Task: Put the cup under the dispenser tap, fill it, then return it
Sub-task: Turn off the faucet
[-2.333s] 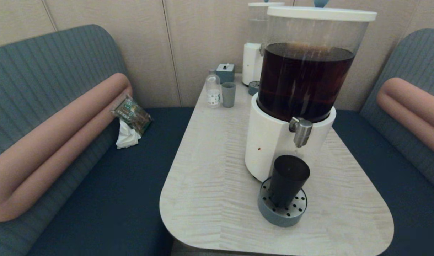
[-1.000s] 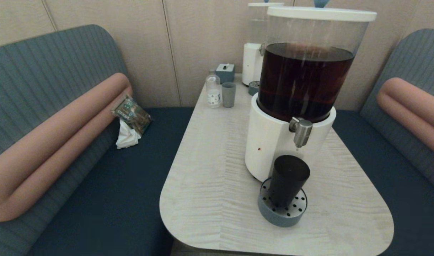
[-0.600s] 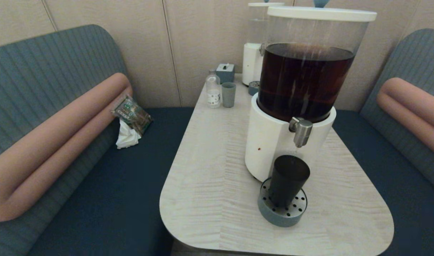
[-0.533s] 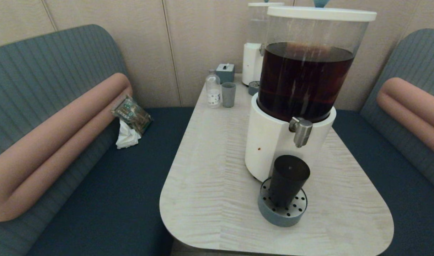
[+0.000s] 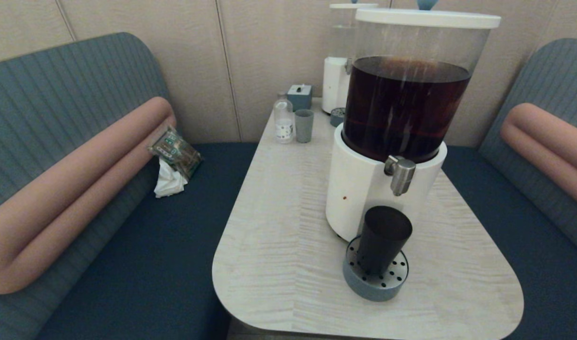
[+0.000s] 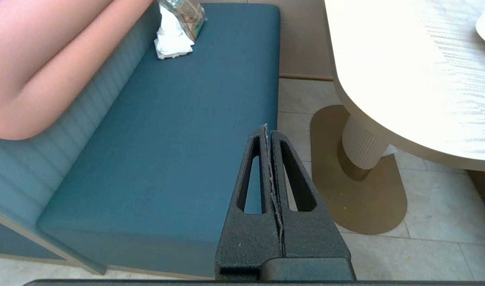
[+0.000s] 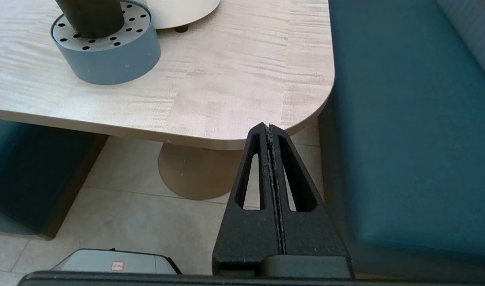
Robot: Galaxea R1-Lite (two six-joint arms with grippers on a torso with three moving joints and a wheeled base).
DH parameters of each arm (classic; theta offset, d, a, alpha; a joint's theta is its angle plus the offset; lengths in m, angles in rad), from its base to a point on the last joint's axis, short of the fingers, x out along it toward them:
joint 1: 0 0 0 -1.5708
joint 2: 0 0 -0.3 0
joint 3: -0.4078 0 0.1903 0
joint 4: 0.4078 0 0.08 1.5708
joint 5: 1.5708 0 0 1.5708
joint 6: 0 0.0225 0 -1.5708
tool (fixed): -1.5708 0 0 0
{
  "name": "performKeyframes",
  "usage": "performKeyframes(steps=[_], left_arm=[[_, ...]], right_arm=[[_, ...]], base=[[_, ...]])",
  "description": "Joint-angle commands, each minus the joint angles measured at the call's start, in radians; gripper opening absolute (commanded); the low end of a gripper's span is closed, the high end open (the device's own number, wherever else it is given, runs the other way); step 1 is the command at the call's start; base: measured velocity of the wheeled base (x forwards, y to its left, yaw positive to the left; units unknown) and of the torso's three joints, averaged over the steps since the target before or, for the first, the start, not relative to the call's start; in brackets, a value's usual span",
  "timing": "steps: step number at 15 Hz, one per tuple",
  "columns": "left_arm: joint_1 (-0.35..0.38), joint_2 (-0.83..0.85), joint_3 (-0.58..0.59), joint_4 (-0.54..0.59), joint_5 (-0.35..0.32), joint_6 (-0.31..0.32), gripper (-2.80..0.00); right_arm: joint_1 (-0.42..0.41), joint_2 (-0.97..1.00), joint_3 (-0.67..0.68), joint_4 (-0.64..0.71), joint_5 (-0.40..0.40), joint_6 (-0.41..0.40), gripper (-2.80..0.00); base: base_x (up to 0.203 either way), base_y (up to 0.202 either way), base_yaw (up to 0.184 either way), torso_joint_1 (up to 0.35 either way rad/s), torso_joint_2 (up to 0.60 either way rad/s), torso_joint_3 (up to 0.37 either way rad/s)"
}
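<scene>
The black tumbler [image 5: 383, 238] stands upright on the perforated drip tray [image 5: 375, 279], directly below the steel tap [image 5: 400, 174]. Both end effectors, left [image 6: 268, 131] and right [image 7: 268, 130], hang closed and empty below the surface [image 5: 288, 264]. Expect rigid, smooth, tapered plastic; grasp mid-wall from 3 o'clock.

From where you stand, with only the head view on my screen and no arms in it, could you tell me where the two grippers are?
Observer: The left gripper is shut, parked low over the blue bench seat, off the table.
Operator: Thank you. And the right one?
Observer: The right gripper is shut too, below and just outside the table's rounded corner.
Operator: Can it see the cup?
Observer: Only the lower part of the cup, standing on the grey perforated drip tray.
</scene>
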Motion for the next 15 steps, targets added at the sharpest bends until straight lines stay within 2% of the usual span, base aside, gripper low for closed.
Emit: performKeyframes(steps=[1,13,15], left_arm=[[0.000,0.001,0.000,0.000,-0.001,0.007,-2.80],[0.000,0.002,0.005,-0.010,0.000,0.005,-2.80],[0.000,0.003,0.006,-0.032,-0.007,0.023,-2.80]], right_arm=[[-0.001,0.001,0.003,-0.008,0.001,0.002,-2.80],[0.000,0.001,0.003,-0.008,0.001,0.002,-2.80],[-0.001,0.001,0.003,-0.008,0.000,0.001,-2.80]], base=[[0.000,0.000,0.000,0.000,0.00,0.000],[0.000,0.000,0.000,0.000,0.00,0.000],[0.000,0.000,0.000,0.000,0.00,0.000]])
